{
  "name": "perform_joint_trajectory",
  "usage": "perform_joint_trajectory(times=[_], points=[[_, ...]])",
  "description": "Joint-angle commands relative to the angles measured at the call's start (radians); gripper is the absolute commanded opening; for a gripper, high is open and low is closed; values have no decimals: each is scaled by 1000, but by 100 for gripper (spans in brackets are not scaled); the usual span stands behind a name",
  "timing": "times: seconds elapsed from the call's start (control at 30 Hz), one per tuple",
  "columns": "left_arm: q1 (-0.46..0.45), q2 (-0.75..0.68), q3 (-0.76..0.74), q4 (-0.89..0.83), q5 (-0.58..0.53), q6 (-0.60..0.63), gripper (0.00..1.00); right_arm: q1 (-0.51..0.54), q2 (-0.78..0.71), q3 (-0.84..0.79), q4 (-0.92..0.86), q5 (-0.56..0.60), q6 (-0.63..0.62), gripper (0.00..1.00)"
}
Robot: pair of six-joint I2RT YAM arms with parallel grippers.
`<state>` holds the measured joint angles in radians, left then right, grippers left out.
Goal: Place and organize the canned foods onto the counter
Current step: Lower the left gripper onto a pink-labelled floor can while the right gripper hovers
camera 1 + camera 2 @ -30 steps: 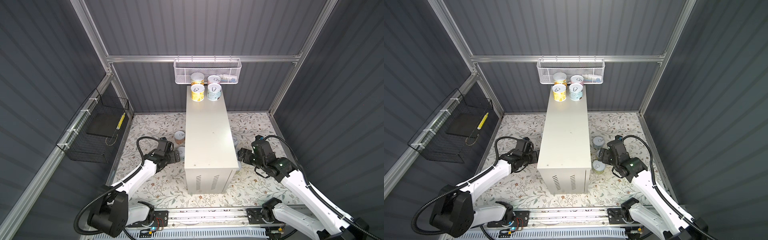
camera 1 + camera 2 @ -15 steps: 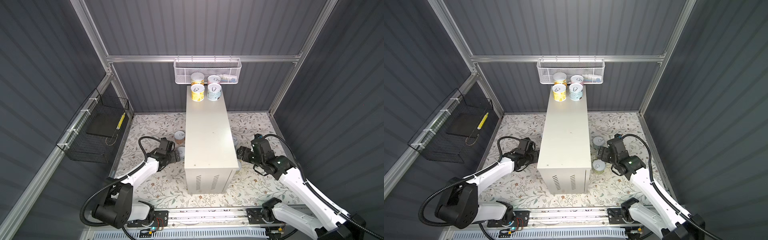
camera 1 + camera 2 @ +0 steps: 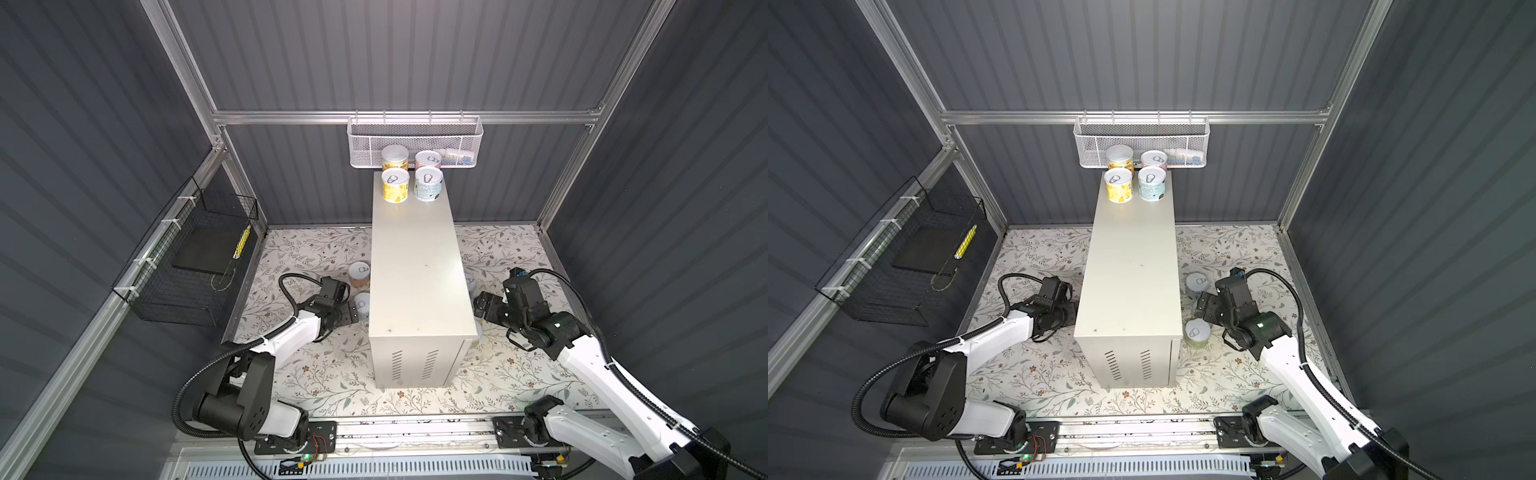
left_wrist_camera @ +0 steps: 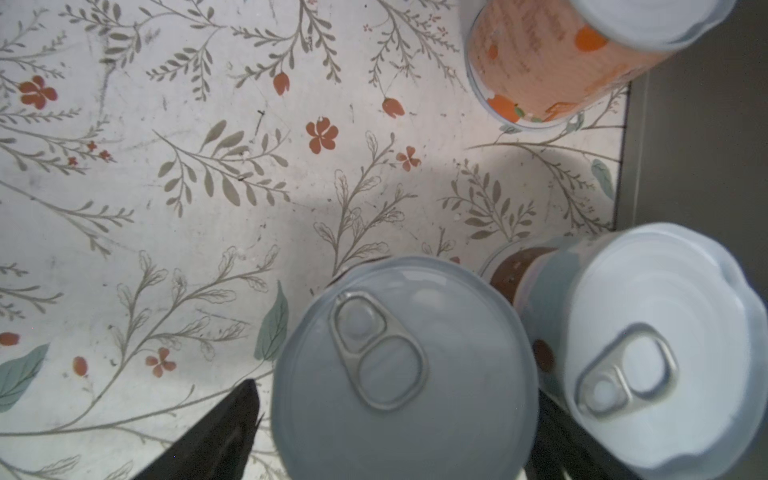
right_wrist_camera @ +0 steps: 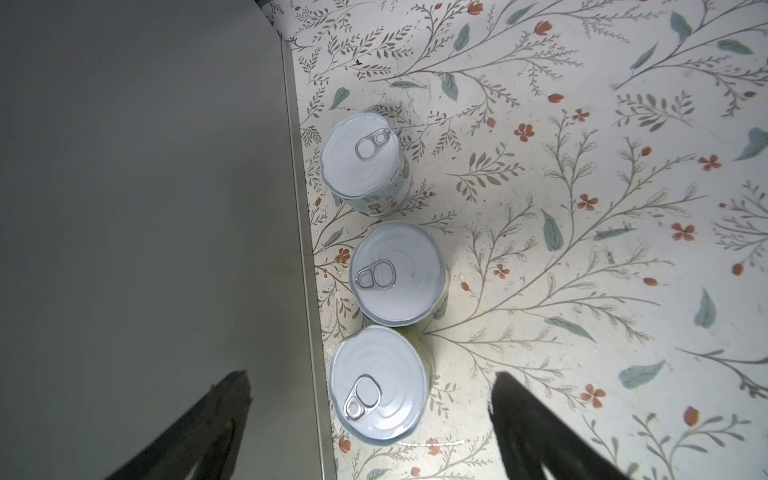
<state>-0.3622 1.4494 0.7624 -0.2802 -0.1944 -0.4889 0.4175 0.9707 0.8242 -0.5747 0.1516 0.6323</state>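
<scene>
Much lay hidden behind the desk, a tall off-white cabinet. In a top view its bulk concealed every can on its left side, and the right gripper covered one can on its right. The left wrist view cut off an orange-labelled can at the frame edge, and most labels on the cans below the desk could not be read.

The left gripper stood open around a silver-lidded can, with a sliver of floral mat showing between gripper and lid. The right gripper's jaws hung wide apart and empty over a row of three cans lined against the desk's side.

At the desk's far end four cans stood upright in two pairs, pull-tab lids up. A yellow can and a pale blue can stood in front, with a pink can among those behind.
</scene>
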Motion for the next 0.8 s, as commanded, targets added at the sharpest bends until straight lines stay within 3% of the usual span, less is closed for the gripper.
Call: perform_joint_trajectory(times=[0.0, 0.77], points=[[8, 15, 18, 33, 2, -33, 94, -4, -7, -1, -7, -2, 11, 92], [28, 80, 12, 81, -13, -53, 93, -19, -52, -55, 13, -6, 34, 92]])
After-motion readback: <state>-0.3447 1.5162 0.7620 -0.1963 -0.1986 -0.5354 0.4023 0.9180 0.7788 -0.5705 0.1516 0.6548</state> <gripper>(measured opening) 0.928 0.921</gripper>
